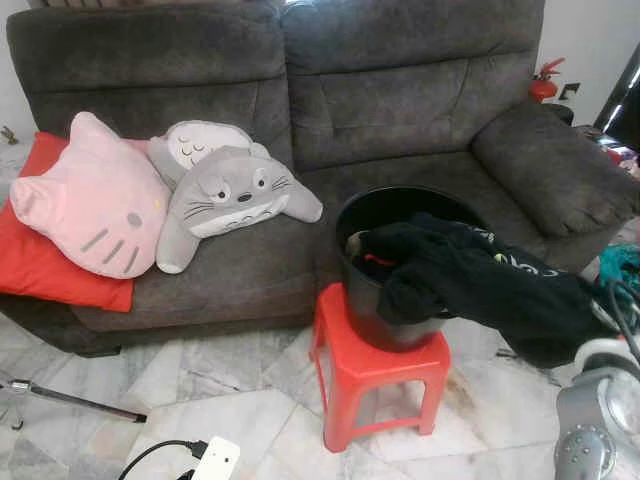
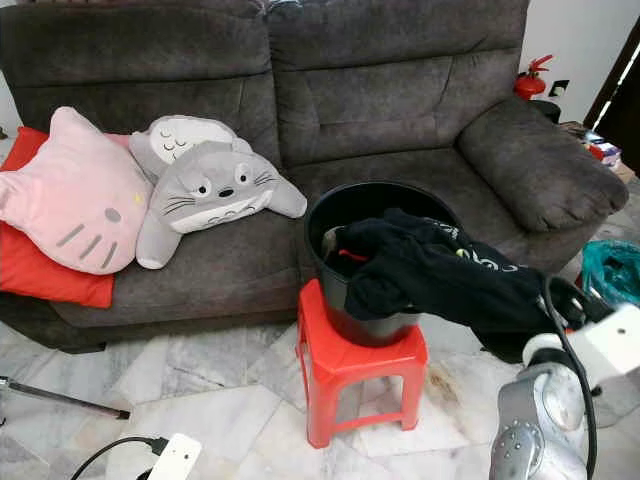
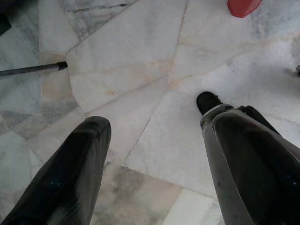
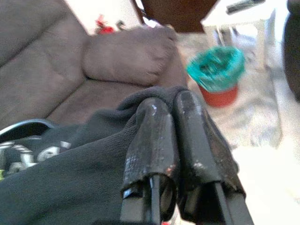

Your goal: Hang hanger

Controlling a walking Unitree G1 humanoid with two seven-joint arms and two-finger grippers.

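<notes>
Left gripper (image 3: 150, 164) hangs idle over the marble floor (image 3: 140, 70), fingers spread, empty. Centre: round black plastic bucket (image 1: 400, 215) on a red plastic stool (image 1: 375, 375) before the grey sofa (image 1: 400, 90). Right gripper (image 4: 176, 126) is pinched closed on a black printed garment (image 2: 440, 275) trailing from the bucket. No hanger can be made out. Judged step: drawing out the garment; next, lift it clear.
</notes>
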